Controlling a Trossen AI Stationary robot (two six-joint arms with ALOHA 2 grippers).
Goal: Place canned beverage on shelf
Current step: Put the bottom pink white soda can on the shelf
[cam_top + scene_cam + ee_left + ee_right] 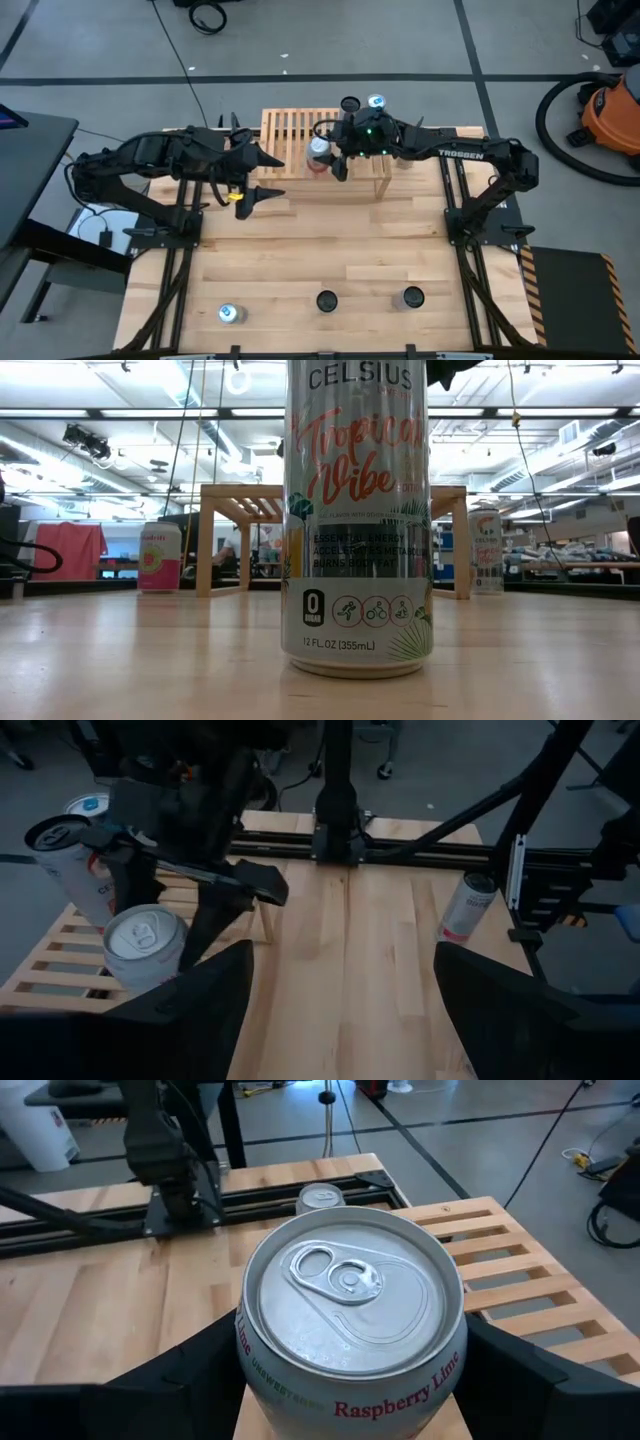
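Over the wooden shelf at the far side of the table, my right hand is clamped around a Raspberry Lime can, one finger on each side of it, can upright with the pull tab facing up. From overhead that can sits above the slatted top, about mid-shelf, but I honestly can't tell if its base is touching the slats or hanging just over them. Two more cans stand at the shelf's far edge, right behind my right wrist. My left hand is parked just off the left end of the shelf with its fingers spread apart and nothing between them, and its wrist camera looks across at my right hand holding the can over the slats, plus another can standing near the table's near edge, on the right. Along the near edge of the table there are three cans: one on the left, one in the middle, one to the right. The middle one is a Celsius Tropical Vibe can that fills the low camera's view, with the shelf's legs showing behind it.
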